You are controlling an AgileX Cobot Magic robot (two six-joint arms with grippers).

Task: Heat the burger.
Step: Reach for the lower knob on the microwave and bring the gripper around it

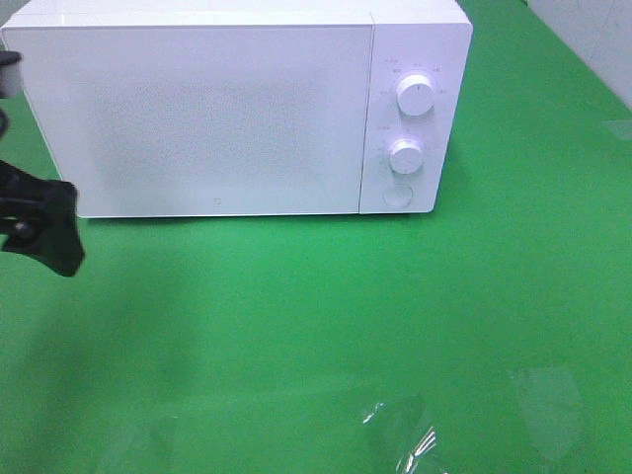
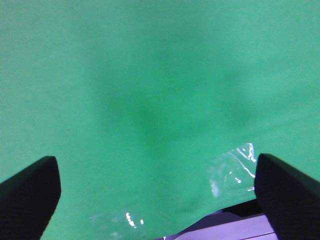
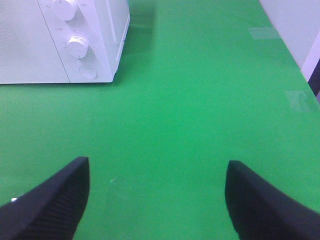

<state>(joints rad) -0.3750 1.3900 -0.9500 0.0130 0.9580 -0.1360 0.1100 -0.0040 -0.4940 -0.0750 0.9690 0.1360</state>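
Spread wide and holding nothing, my left gripper hangs over the green table. My right gripper is released and just as empty, facing the white microwave. Its door is closed, and the burger is out of sight, so I cannot tell where it lies.

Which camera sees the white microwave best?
The exterior high view: it shows the microwave front whole, with both knobs. The right wrist view catches only its knob end; the left wrist view shows just green table.
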